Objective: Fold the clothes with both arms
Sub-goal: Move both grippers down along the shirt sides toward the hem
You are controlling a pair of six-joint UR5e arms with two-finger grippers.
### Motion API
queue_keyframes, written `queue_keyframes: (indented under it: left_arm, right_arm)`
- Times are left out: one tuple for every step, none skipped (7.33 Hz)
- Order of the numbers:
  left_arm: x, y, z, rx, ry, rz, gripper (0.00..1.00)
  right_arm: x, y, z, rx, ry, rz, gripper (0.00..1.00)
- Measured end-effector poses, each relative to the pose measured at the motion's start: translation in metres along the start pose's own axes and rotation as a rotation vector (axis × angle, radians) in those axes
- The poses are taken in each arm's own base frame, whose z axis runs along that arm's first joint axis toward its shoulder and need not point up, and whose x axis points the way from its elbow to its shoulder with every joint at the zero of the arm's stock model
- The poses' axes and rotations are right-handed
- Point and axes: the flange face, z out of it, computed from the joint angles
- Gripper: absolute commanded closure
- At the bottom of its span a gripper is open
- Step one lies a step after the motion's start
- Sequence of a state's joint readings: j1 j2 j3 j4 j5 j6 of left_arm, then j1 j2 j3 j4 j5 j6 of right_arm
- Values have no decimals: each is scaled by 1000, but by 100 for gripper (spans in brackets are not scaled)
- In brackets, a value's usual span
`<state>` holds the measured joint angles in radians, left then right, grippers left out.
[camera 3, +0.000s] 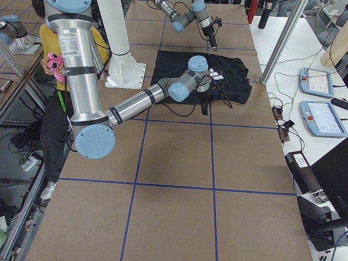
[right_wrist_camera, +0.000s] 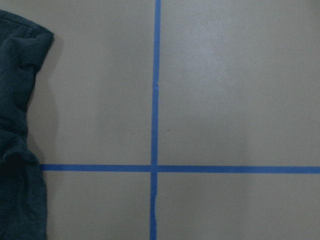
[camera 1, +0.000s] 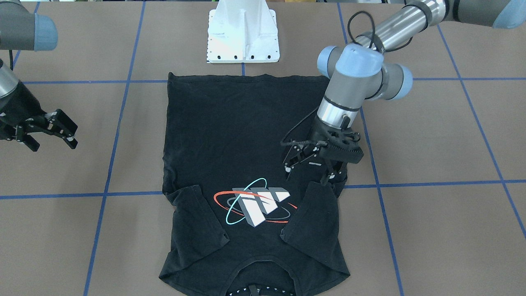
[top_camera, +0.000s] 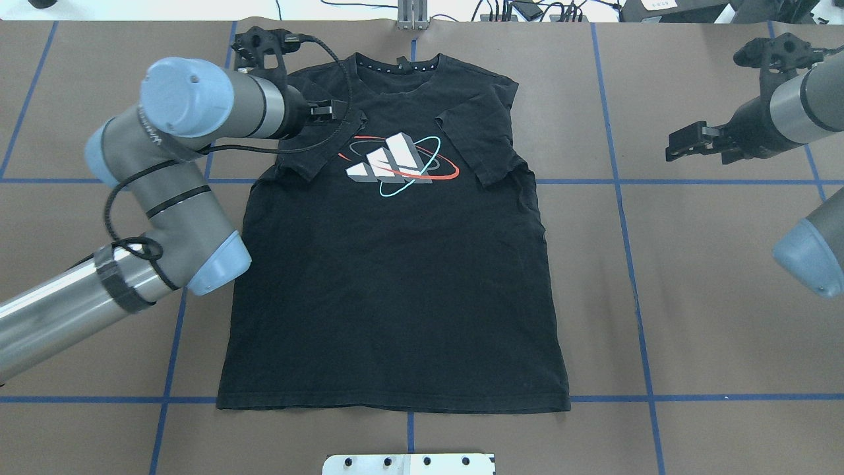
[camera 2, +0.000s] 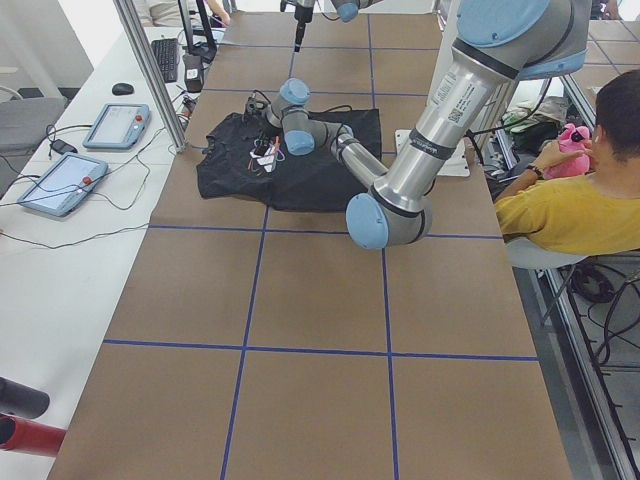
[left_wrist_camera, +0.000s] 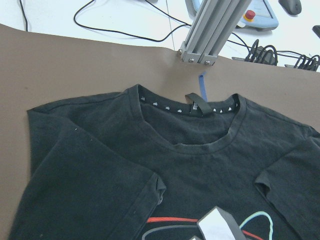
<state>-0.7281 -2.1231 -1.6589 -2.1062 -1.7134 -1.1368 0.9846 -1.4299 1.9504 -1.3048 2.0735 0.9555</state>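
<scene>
Saw the black T-shirt (camera 1: 230, 135) spread flat on the brown table (camera 1: 431, 139), logo (camera 1: 254, 201) up, collar at the view's bottom edge, both sleeves folded inward. Found the left gripper (camera 1: 307, 172) over the shirt's edge beside one folded sleeve (camera 1: 314, 218), jaws apart. Found the right gripper (camera 1: 53, 144) well apart from the cloth, jaws likewise spread.

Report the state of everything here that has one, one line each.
T-shirt: spread flat, printed side up.
Sleeve on the left arm's side: folded inward over the front.
Sleeve on the right arm's side: folded inward over the front.
Left gripper: open, well above the shirt beside its sleeve, holding nothing.
Right gripper: open, off to the side of the shirt, holding nothing.
</scene>
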Motion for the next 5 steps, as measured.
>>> queue_keyframes:
  left_arm:
    - [-14,19,-42,-14,17,7,0]
    - [-25,39,-74,-38,39,10,0]
    - [-33,64,-89,-78,52,9,0]
    - [-40,94,-94,-127,51,-4,0]
    - [-43,127,-95,-177,45,-26,0]
  right_arm:
    - [-27,22,-4,11,-21,38,0]
    - [-56,49,-5,23,-36,72,0]
    - [-81,82,-1,34,-41,87,0]
    - [-97,118,1,37,-42,84,0]
    - [-102,156,0,25,-34,70,0]
